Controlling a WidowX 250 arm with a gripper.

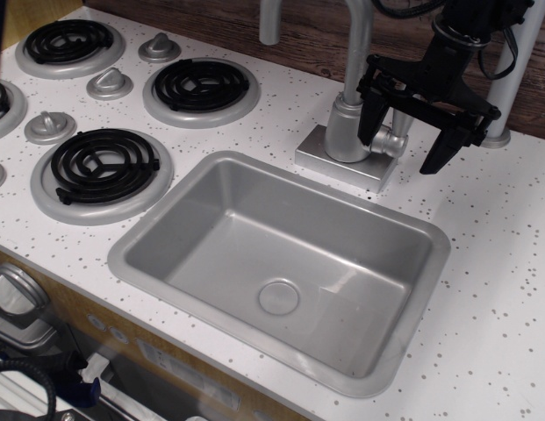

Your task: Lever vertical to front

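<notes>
The lever [398,118] is a small silver-grey paddle standing roughly upright on a round hub [390,141] at the right side of the tap's cylindrical body [346,130]. My black gripper [401,151] comes down from the upper right and is open. Its fingers straddle the lever and hub, the left fingertip [369,136] by the tap body and the right fingertip [434,158] beyond the hub. The gripper's crossbar hides only part of the paddle. I cannot tell whether a finger touches it.
The tall faucet spout [358,44] rises just left of the gripper from a square base [338,162]. A grey sink basin [211,219] lies in front. Black stove burners [202,86] and round grey knobs [110,83] are at the left. A grey post [509,96] stands at the right.
</notes>
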